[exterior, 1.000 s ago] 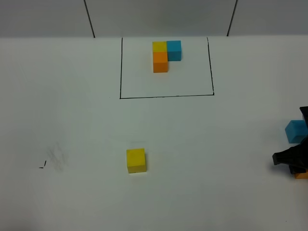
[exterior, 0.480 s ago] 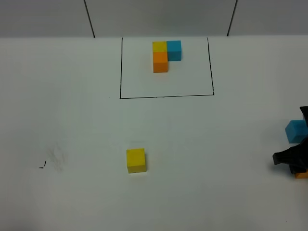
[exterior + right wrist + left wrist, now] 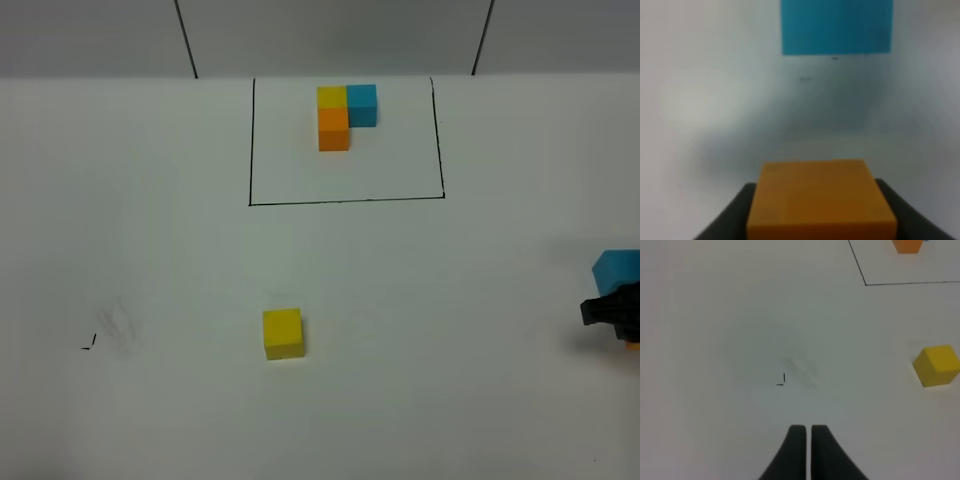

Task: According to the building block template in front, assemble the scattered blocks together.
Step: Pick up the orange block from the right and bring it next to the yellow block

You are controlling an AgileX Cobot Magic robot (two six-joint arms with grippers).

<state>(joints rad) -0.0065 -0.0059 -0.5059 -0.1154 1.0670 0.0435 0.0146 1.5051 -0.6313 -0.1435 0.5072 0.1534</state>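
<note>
Right pincer (image 3: 614, 314) was clamped on the orange cube (image 3: 820, 197) by its flat sides; looked light, stiff, matte, so probably grippy. Left pincer (image 3: 807, 435) sat pressed together.

An orange cube (image 3: 821, 195) gripped in the right hand (image 3: 821, 222), light blue cube (image 3: 836, 26) beyond, white table (image 3: 700, 100).

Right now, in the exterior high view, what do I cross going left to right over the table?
small black mark → loose yellow cube → building block template → light blue cube
</note>
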